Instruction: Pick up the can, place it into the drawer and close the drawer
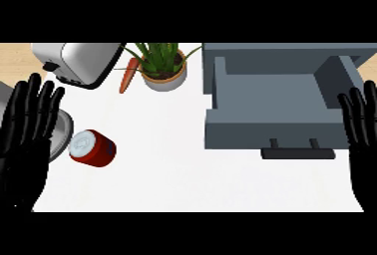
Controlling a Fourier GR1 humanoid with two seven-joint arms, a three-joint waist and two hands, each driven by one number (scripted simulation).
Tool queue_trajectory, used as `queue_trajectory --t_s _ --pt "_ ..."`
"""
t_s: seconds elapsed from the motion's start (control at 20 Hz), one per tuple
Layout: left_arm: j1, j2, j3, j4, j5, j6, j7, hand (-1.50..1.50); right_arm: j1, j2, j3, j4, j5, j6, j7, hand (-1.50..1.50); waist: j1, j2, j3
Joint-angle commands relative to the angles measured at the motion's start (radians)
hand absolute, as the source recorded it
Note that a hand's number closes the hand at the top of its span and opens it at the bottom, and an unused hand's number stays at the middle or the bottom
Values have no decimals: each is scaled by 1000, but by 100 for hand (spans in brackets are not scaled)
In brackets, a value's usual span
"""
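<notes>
A red can [92, 148] with a pale silvery lid stands upright on the white desk [184, 184] at the left, its lid turned up; no brand name or lettering can be read on it, only a faint ring-shaped mark on the lid. The left hand [26, 134] stands at the view's left edge, just beside the can, fingers straight and spread, holding nothing. The right hand [362, 134] shows at the right edge with its fingers straight and spread, also holding nothing. Between them, toward the right, a grey drawer [269, 89] stands pulled open, its inside bare, with a dark handle [298, 152] on its front face. The can is well apart from the drawer. Along the far edge sit a silver toaster [77, 62], an orange carrot [127, 75] and a potted plant [163, 67] in a pale pot. A curved grey rim [63, 130] shows behind the left hand; what it belongs to cannot be told.
</notes>
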Motion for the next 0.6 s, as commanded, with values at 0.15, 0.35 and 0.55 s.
queue_trajectory --t_s 0.15,0.35,0.55 --pt "31 -81 85 -36 -230 263 53 -150 -15 -6 -27 32 -33 20 -38 -150 4 -14 -17" --pt "175 -83 180 4 -184 514 231 -150 82 16 -66 77 -16 -43 74 -150 22 -8 -19" --pt "230 -84 57 -34 -290 701 349 -150 47 -9 -63 39 -21 -45 192 -150 -2 -14 -18"
